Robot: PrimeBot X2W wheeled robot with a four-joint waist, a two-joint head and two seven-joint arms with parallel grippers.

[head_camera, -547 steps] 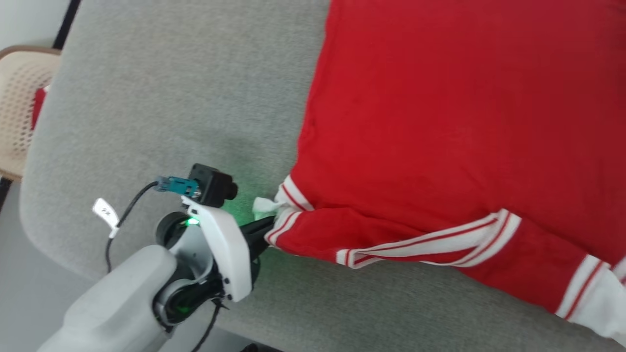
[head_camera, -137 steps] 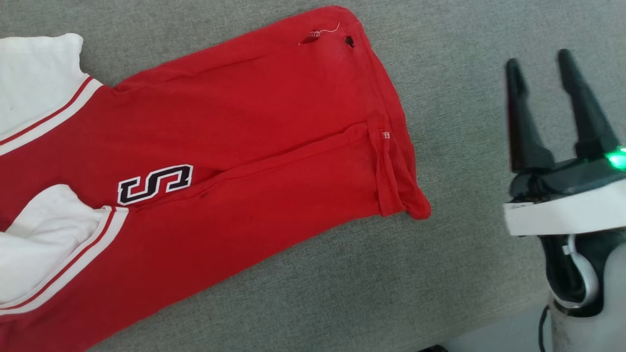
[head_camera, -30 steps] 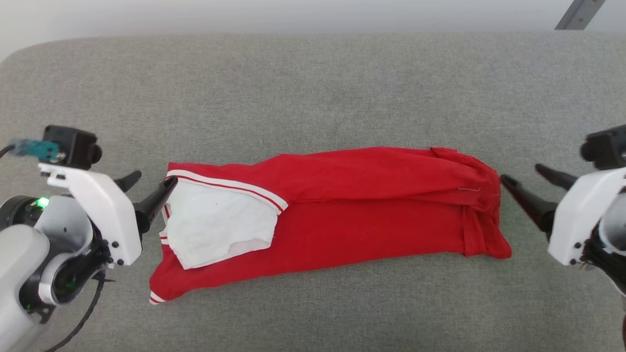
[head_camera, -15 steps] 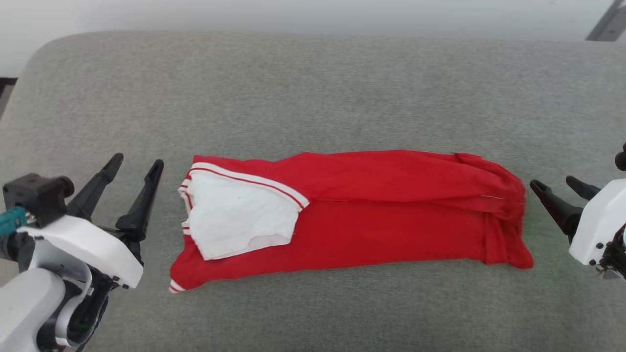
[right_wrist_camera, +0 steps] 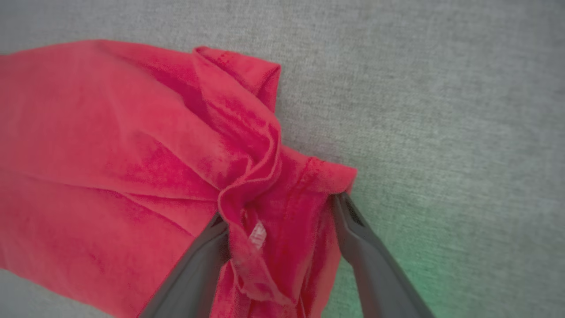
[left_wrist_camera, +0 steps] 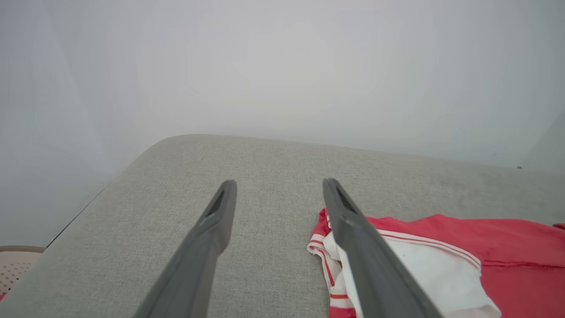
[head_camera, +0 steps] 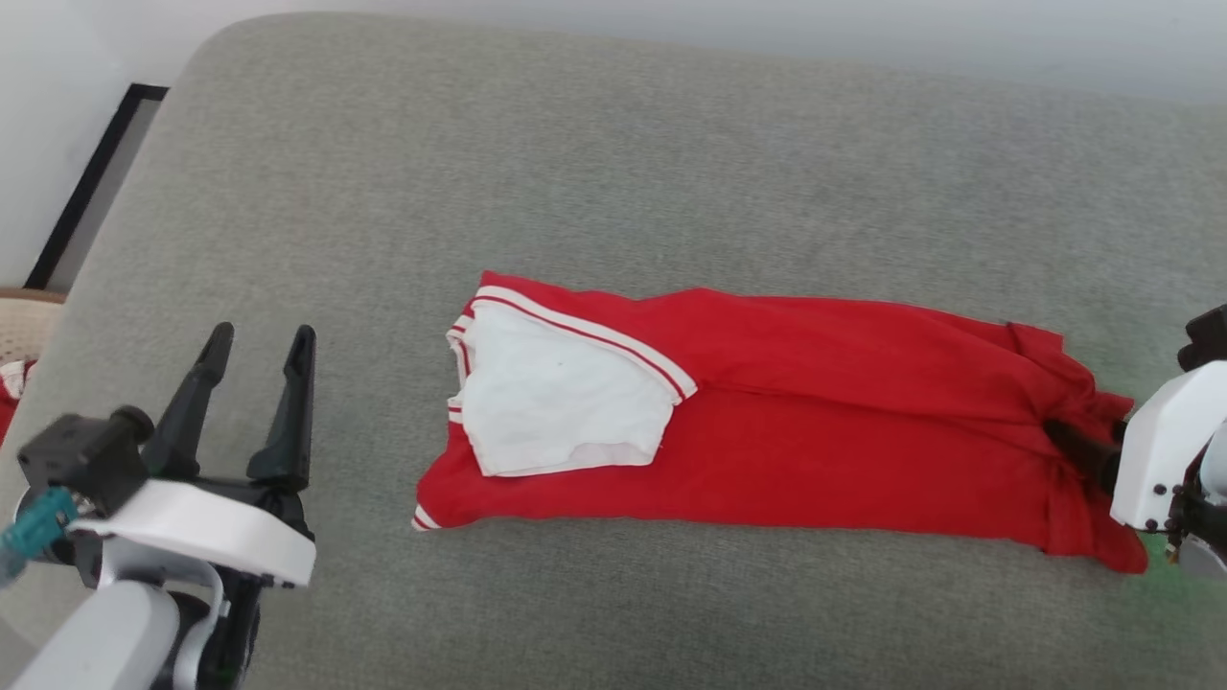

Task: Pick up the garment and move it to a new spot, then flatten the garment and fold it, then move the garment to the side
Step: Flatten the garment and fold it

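The garment (head_camera: 815, 450) lies folded into a long strip on the grey bench (head_camera: 575, 144), its long axis running left to right. The white-lined, striped end points left and the red hem right. The right gripper (right_wrist_camera: 280, 207) has its fingers apart, straddling the bunched hem. The left gripper (head_camera: 261, 337) hovers well left of the garment, fingers spread.

One garment (head_camera: 815, 450) out there, a single red jersey with one white panel showing, lying on one grey padded surface (head_camera: 575, 144). Two pincers on the count, the left pincer (head_camera: 261, 335) and the right pincer (right_wrist_camera: 280, 208), each with two dark fingers (head_camera: 288, 412), so four fingers all told. And one beige perforated item (head_camera: 19, 326) at the far left edge.
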